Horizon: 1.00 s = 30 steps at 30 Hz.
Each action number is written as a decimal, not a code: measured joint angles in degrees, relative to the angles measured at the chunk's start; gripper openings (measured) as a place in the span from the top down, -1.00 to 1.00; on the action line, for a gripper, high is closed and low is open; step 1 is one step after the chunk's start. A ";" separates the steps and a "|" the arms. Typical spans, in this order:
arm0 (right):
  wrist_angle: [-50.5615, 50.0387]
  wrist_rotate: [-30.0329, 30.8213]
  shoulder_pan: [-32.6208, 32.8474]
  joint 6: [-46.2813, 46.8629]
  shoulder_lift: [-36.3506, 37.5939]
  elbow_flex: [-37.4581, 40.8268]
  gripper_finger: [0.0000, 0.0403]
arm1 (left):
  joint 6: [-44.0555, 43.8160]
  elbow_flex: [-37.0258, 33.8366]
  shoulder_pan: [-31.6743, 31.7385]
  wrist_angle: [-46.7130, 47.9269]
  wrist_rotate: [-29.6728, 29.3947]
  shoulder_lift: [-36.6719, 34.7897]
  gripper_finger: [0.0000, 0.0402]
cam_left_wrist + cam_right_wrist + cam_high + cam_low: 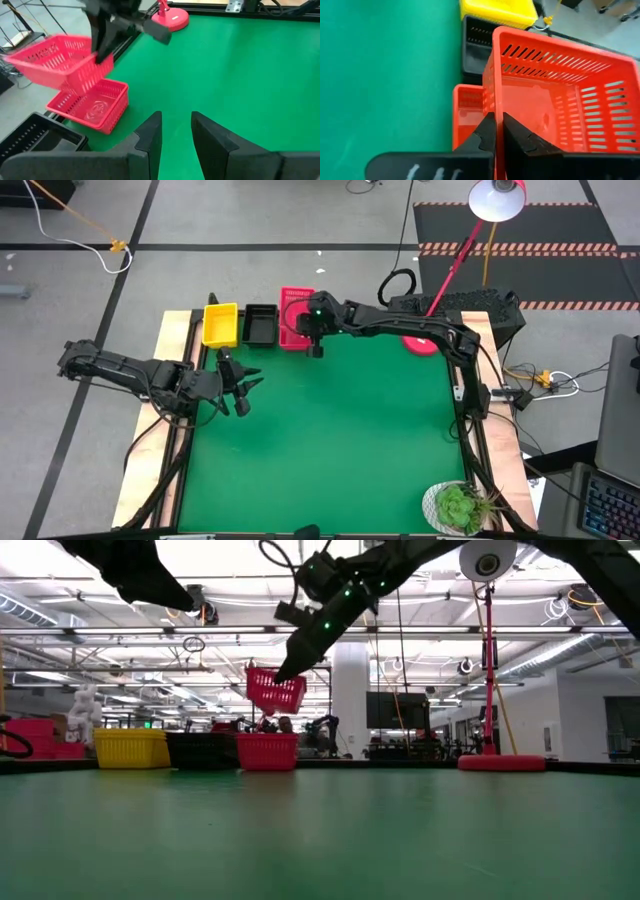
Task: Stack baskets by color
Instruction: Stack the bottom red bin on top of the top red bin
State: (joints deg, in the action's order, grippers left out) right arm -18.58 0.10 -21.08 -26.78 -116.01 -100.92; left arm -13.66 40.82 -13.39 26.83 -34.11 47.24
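Three baskets stand in a row on their bases at the table's far edge: a yellow one [221, 325], a black one [261, 324] and a pink-red one [267, 751]. A second pink-red basket [275, 690] hangs in the air just above the resting pink-red one, with my right gripper [290, 668] shut on it. My left gripper [176, 135] waits open near the table's left edge [238, 392], with nothing between its fingers. My right gripper pinches one side wall of the pink-red basket at its rim [495, 107], one finger inside the basket and one outside. The fingers slant down from the table's right toward its left. The basket is lifted clear and tilted above the resting pink-red basket [467, 112].
A red lamp base [420, 343] sits at the table's far right, its pole leaning up to a white shade [497, 200]. A potted plant [458, 505] stands at the near right corner. The green mat [340, 440] stretches between the arms.
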 joint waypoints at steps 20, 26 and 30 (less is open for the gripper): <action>1.61 -0.67 -0.68 0.56 -6.01 0.07 0.98 | 0.92 0.02 0.00 0.04 -0.01 -0.02 0.47; -0.01 -4.91 -1.38 2.13 -6.01 0.07 0.98 | 0.95 0.02 0.00 0.02 -0.02 -0.01 0.47; 0.23 -4.81 -1.36 2.24 -6.01 0.07 0.92 | 0.90 0.04 0.00 0.00 -0.02 -0.01 0.47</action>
State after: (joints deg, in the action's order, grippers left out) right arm -18.35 -4.71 -22.44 -24.53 -122.02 -100.86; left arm -12.76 40.86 -13.39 26.83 -34.13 47.23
